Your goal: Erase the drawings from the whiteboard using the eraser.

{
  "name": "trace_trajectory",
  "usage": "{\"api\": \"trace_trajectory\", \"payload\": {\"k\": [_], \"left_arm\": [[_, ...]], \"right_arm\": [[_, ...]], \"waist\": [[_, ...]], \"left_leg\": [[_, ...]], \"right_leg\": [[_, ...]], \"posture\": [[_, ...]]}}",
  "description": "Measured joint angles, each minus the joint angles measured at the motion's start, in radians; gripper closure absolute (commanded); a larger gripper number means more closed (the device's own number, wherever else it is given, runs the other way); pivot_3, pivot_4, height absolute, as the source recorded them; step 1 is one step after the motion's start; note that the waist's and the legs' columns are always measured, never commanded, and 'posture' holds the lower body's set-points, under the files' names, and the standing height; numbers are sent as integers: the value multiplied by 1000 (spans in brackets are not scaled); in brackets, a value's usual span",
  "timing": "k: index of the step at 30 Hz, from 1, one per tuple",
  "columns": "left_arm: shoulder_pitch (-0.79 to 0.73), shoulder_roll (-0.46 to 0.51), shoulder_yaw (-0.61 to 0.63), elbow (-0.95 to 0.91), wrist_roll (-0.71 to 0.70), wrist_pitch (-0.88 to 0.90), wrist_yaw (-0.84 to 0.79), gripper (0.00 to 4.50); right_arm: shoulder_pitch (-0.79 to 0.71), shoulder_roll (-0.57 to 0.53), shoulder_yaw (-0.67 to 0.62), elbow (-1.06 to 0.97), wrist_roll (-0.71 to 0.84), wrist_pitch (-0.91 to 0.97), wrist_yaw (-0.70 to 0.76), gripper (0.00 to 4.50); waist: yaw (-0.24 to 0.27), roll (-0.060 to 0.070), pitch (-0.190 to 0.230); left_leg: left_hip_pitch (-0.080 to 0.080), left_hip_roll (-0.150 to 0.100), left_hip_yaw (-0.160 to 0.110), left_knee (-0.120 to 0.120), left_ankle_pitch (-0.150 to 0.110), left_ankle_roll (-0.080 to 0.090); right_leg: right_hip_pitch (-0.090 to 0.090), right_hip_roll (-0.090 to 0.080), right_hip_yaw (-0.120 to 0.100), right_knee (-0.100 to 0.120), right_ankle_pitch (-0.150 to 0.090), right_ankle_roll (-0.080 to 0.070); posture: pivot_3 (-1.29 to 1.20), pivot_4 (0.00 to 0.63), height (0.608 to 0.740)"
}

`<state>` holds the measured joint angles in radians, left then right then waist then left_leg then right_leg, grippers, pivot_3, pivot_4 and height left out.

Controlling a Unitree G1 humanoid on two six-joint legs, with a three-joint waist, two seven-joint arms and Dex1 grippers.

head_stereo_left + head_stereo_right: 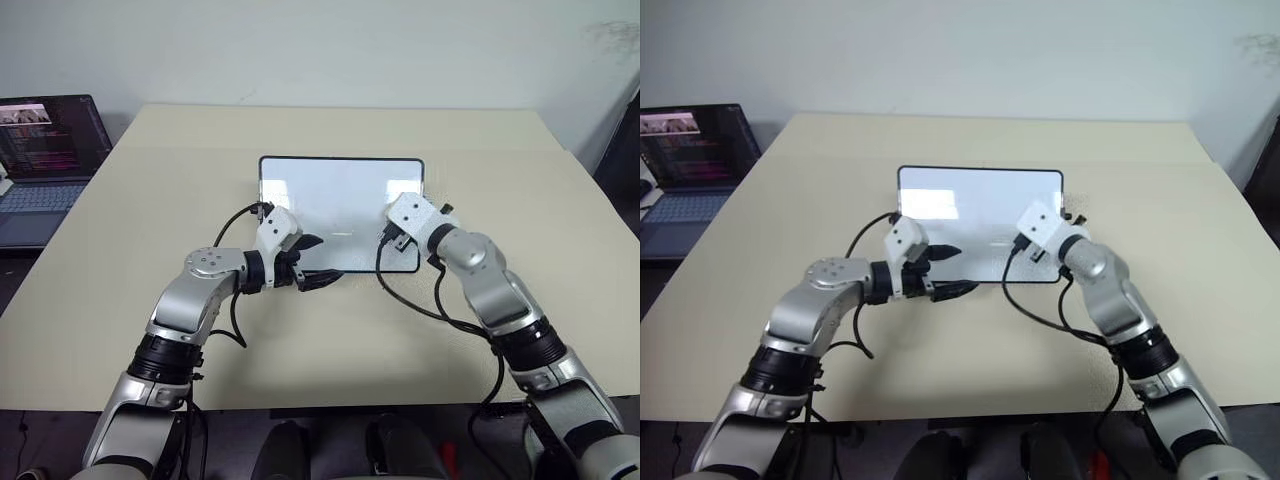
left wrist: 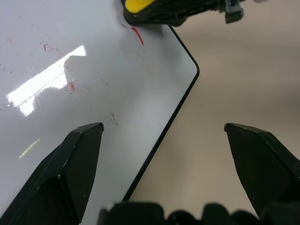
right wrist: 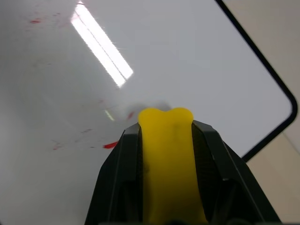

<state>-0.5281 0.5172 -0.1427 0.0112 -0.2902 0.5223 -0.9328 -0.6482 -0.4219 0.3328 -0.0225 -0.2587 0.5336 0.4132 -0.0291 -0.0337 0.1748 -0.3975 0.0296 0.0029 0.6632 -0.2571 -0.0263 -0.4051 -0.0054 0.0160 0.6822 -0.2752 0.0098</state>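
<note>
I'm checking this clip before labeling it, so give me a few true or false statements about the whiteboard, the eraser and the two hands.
1. The right hand is shut on the yellow eraser. True.
2. The left hand is clamped on the eraser. False: its fingers are open, straddling the whiteboard's near edge, holding nothing.
3. The drawings are fully intact. False: only faint red smears and one short red stroke remain.
4. A laptop sits open at the table's left.
True.
5. The whiteboard stands upright. False: it lies flat on the table.
</note>
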Motion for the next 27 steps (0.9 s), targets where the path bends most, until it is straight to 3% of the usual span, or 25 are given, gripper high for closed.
{"api": "trace_trajectory", "payload": {"k": [9,18,27], "left_arm": [[0,-3,0,-2,0,12,1,0],[6,-2,0,-10,-2,16,1,0],[21,-1,0,-16,-2,19,5,0]], "right_arm": [[88,-42,54,-95,3,62,163,3389],[6,4,14,-1,-35,-5,37,3389],[40,20,20,-31,3,20,136,3389]], "waist": [[-3,-1,-1],[-1,-1,-1],[-4,-1,-1]], "left_leg": [[1,0,0,0,0,0],[1,1,0,0,1,2],[1,1,1,0,1,2]], "right_leg": [[0,0,1,0,0,0],[0,1,1,0,2,-1],[0,1,1,0,2,-1]], "posture": [[0,150,740],[0,150,740],[0,150,740]]}}
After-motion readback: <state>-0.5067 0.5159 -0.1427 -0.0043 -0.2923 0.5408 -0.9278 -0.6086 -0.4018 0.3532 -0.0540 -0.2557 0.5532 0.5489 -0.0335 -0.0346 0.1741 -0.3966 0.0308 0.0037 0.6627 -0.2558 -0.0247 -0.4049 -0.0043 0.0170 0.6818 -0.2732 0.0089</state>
